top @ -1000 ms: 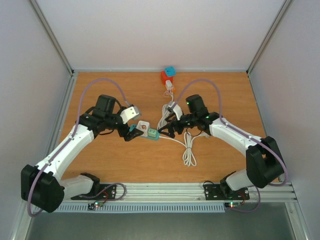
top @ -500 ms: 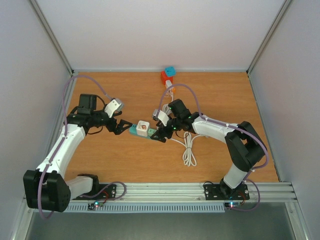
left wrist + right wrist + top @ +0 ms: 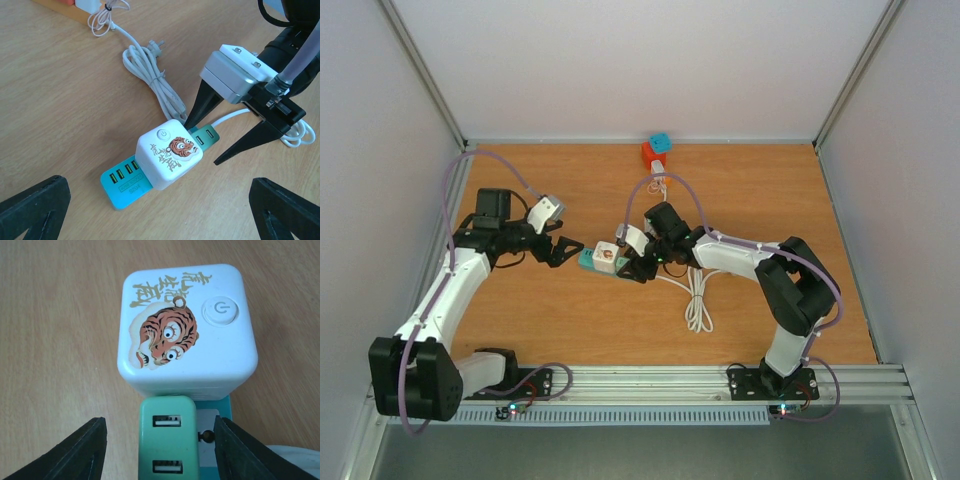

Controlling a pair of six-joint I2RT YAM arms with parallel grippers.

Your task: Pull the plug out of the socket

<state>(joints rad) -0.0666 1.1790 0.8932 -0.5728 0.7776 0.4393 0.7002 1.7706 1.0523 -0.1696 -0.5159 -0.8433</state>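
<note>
Though the right gripper [image 3: 201,144] straddles the teal socket strip [image 3: 122,182] with jaws apart, the white tiger plug [image 3: 170,161] sits fully seated on it. Above and away from it, the left gripper [image 3: 567,250] gapes wide, empty; clamping and pulling remain.

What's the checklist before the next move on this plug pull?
1. Right gripper straddles the teal plastic power strip: ok.
2. Right fingers touching the strip: not ok, gaps on both sides.
3. Left gripper open: ok.
4. Left gripper at the white tiger-print cube plug: not ok, apart from it.
5. White cord clear of the right fingers: cannot tell.
</note>
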